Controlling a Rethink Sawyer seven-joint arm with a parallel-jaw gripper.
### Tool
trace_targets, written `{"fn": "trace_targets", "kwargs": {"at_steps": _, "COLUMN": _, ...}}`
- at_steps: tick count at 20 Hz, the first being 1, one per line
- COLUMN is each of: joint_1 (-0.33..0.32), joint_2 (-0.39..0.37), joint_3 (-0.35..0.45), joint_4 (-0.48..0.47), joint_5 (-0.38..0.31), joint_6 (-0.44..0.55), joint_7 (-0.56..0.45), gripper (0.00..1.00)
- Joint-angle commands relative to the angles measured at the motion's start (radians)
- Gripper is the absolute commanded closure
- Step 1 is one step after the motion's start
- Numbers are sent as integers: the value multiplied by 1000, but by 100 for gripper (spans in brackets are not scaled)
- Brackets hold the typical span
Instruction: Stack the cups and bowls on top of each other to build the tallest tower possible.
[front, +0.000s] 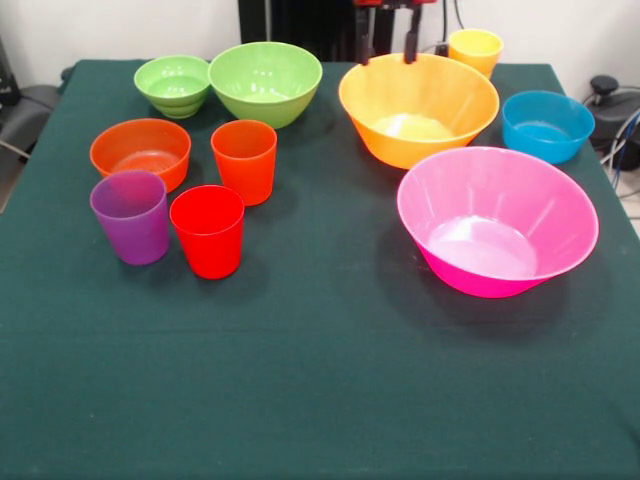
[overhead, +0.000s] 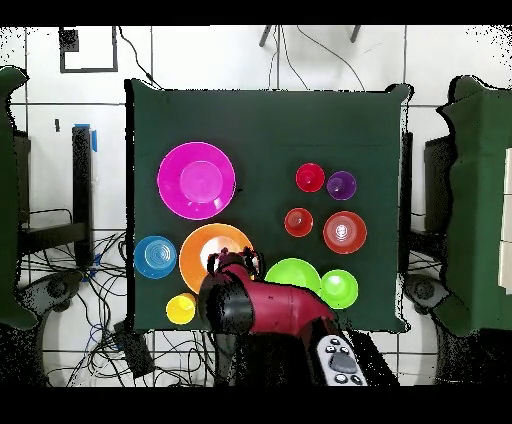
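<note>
A desk covered in dark green cloth fills most of the front view, with a plain pale wall behind it. From overhead the floor is white tile with dark grout lines. Black cables tangle across the floor beside one edge of the desk, and more trail near the far edge. A blue strip shows on the floor to one side. Dark green shapes stand along both side edges of the overhead view.

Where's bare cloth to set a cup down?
The camera-side half of the table, below the pink bowl and red cup, is bare. Crowded: the left cluster around the orange cup, and the robot-side row of bowls.
</note>
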Motion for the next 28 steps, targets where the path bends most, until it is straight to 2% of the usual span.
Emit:
{"fn": "trace_targets", "kwargs": {"at_steps": 1, "joint_1": -70, "joint_2": -4, "joint_3": 105, "joint_4": 41, "joint_5": -80, "joint_6": 88, "joint_7": 55, "gripper": 0}}
{"fn": "trace_targets", "kwargs": {"at_steps": 5, "joint_1": -106, "joint_2": -32, "joint_3": 88, "joint_4": 58, "joint_5": -93, "joint_6": 92, "joint_7": 62, "gripper": 0}}
{"fn": "trace_targets", "kwargs": {"at_steps": 16, "joint_1": -236, "joint_2": -13, "joint_3": 104, "joint_4": 58, "joint_5": -148, "joint_6": 61, "joint_7": 62, "gripper": 0}}
{"fn": "trace_targets", "kwargs": {"at_steps": 18, "joint_1": -243, "joint_2": -11, "joint_3": 80, "joint_4": 62, "joint_5": -156, "joint_6": 38, "joint_7": 80, "gripper": 0}}
{"fn": "trace_targets", "kwargs": {"at_steps": 23, "joint_1": -217, "joint_2": 59, "joint_3": -1, "joint_4": 69, "joint_5": -150, "joint_6": -87, "joint_7": 161, "gripper": 0}}
{"fn": "trace_targets", "kwargs": {"at_steps": 28, "joint_1": -200, "joint_2": 84, "joint_3": -47, "joint_4": 93, "joint_5": -101, "joint_6": -134, "joint_7": 225, "gripper": 0}}
